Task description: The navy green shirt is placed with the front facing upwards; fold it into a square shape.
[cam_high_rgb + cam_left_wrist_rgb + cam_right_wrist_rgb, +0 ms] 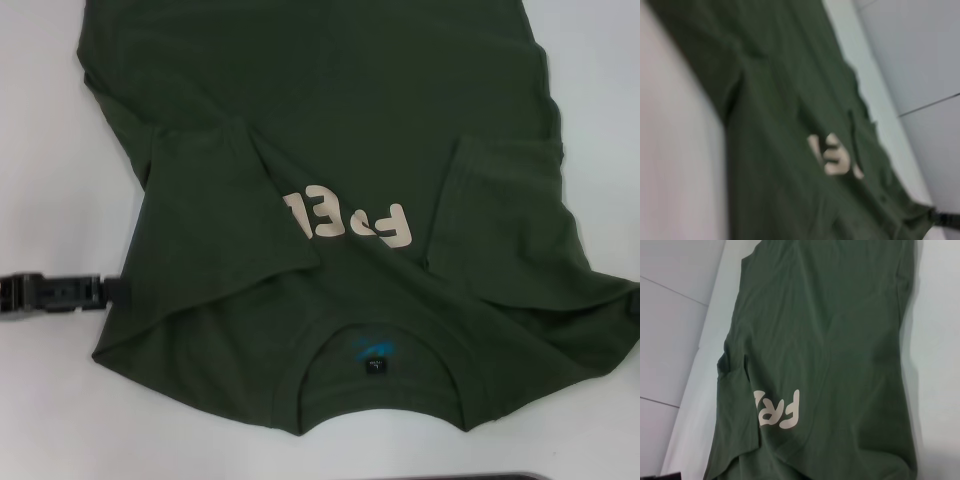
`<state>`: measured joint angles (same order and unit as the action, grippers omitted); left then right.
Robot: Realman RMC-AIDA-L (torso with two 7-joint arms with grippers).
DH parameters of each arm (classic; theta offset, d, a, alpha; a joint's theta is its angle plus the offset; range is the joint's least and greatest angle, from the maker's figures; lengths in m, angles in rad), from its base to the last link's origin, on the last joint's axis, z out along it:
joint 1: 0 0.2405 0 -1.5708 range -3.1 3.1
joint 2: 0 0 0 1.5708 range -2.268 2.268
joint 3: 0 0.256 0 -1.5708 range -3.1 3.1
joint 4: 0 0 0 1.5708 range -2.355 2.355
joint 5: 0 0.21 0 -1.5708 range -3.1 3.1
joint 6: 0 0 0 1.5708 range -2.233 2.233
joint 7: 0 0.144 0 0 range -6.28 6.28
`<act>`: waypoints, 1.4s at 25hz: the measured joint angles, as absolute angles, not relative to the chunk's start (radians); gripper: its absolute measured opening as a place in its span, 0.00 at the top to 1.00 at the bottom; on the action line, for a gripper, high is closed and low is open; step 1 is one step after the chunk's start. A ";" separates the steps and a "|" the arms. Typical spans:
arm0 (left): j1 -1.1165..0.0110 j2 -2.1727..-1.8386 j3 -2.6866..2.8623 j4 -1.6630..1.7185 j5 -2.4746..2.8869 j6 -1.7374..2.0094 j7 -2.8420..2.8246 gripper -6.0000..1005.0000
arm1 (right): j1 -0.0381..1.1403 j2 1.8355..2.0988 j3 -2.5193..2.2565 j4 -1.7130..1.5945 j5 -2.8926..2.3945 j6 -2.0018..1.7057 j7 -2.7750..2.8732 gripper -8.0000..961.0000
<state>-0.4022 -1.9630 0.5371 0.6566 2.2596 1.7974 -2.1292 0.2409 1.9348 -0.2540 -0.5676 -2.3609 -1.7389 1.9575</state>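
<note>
Nearest me, the collar [378,345] of the navy green shirt [350,120] faces up, sleeves folded inward; my left gripper [60,293] lies beside it, finger state unclear.

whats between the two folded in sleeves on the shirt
In the head view, the cream letters on the navy green shirt lie between the left sleeve and right sleeve, partly covered by the left one.
</note>
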 joint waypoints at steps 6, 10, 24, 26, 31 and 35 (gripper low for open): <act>-0.412 -1.963 0.540 0.667 2.399 1.790 -2.139 0.13 | 0.244 1.932 -0.250 -0.568 -2.361 -1.739 1.957 0.99; -0.409 -1.965 0.544 0.667 2.417 1.780 -2.136 0.13 | 0.248 1.932 -0.250 -0.568 -2.361 -1.739 1.957 0.99; -0.419 -1.963 0.541 0.659 2.482 1.734 -2.163 0.15 | 0.248 1.930 -0.250 -0.568 -2.359 -1.737 1.961 0.99; -0.422 -1.962 0.544 0.659 2.486 1.731 -2.167 0.16 | 0.248 1.929 -0.250 -0.568 -2.359 -1.737 1.962 0.99; -0.435 -1.965 0.549 0.658 2.495 1.735 -2.172 0.17 | 0.248 1.927 -0.249 -0.568 -2.359 -1.736 1.964 0.99; -0.452 -1.970 0.549 0.647 2.509 1.739 -2.177 0.18 | 0.248 1.926 -0.248 -0.568 -2.359 -1.736 1.965 0.99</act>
